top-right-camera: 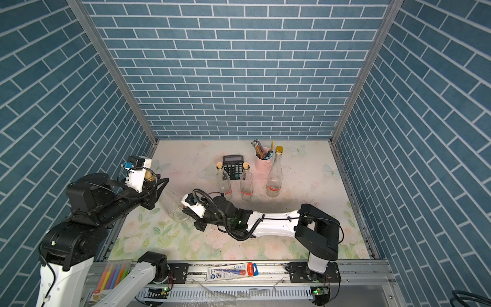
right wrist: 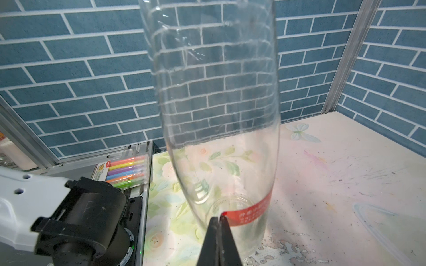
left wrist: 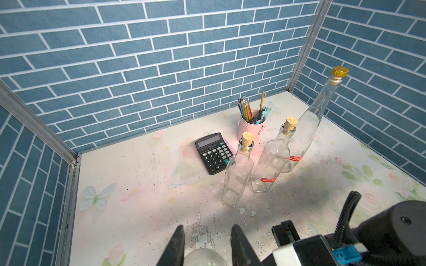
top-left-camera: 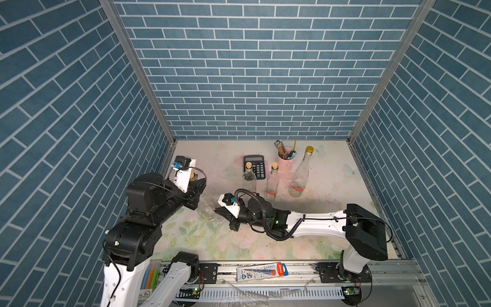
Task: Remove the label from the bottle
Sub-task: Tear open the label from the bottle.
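A clear glass bottle [top-left-camera: 208,208] [top-right-camera: 174,203] leans over the table's left part. My left gripper [top-left-camera: 198,183] [top-right-camera: 159,183] [left wrist: 207,226] is shut on its neck, just below the cork, and rounded glass [left wrist: 202,258] shows between the fingers. In the right wrist view the bottle [right wrist: 219,115] fills the middle, with a red label [right wrist: 251,211] banding its base. My right gripper [right wrist: 219,218] [top-left-camera: 219,211] [top-right-camera: 186,211] is low at the base, its jaws pressed together on the label's curled free end.
Two corked bottles [top-left-camera: 249,180] [top-left-camera: 272,186] and a tall gold-capped bottle [top-left-camera: 300,175] stand mid-table. Behind them are a calculator [top-left-camera: 255,166] and a pink cup of pencils [top-left-camera: 285,159]. A marker pack [top-left-camera: 150,273] and a pen package [top-left-camera: 261,269] lie on the front rail.
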Robot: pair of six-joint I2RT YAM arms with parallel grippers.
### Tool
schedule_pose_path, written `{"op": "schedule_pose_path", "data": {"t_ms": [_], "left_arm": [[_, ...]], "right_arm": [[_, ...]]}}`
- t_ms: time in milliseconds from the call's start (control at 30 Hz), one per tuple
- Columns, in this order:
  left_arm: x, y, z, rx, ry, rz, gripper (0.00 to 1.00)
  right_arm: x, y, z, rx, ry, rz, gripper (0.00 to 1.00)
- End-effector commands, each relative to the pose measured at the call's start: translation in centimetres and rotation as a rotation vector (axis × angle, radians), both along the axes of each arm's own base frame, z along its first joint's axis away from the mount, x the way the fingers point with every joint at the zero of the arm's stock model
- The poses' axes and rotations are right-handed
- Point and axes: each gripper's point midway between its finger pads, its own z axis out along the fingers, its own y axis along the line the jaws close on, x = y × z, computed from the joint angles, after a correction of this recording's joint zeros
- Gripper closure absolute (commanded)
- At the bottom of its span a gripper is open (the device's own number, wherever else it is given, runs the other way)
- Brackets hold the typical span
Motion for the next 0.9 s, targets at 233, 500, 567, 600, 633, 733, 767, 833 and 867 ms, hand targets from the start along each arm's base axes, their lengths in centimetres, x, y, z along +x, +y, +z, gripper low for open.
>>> {"op": "schedule_pose_path", "data": {"t_ms": [233,500,567,600,633,733,767,833,867], "left_arm": [[-0.9,-2.4,2.2,-0.027,-0.066,-0.156,1.0],[-0.8,-2.4,1.5,0.001,-0.056,-0.164,1.0],[-0.9,-2.6,1.4,0.004,-0.054,-0.177,1.0],[-0.9,-2.7,1.3,0.004,-0.051,-0.185,1.0],[-1.1,-2.9,1.3,0.004,-0.053,-0.196,1.0],[-1.3,-3.2,1.1,0.017,-0.046,-0.223,1.0],[-1.5,-3.3,1.0,0.022,-0.046,-0.231,1.0],[-1.7,-3.5,0.9,0.032,-0.045,-0.249,1.0],[-1.8,-3.7,0.8,0.034,-0.045,-0.261,1.0]], "right_arm": [[0.6,-1.7,0.3,0.004,-0.033,-0.064,1.0],[0.9,-2.6,-0.1,0.001,-0.033,-0.092,1.0],[1.0,-2.8,-0.3,0.0,-0.032,-0.097,1.0],[1.1,-2.9,-0.4,-0.002,-0.031,-0.101,1.0],[1.1,-3.0,-0.5,-0.003,-0.031,-0.103,1.0],[1.2,-3.3,-0.7,-0.005,-0.032,-0.108,1.0],[1.3,-3.5,-0.7,-0.004,-0.031,-0.111,1.0],[1.3,-3.7,-0.8,-0.006,-0.03,-0.111,1.0],[1.4,-3.8,-0.8,-0.006,-0.03,-0.111,1.0]]}}
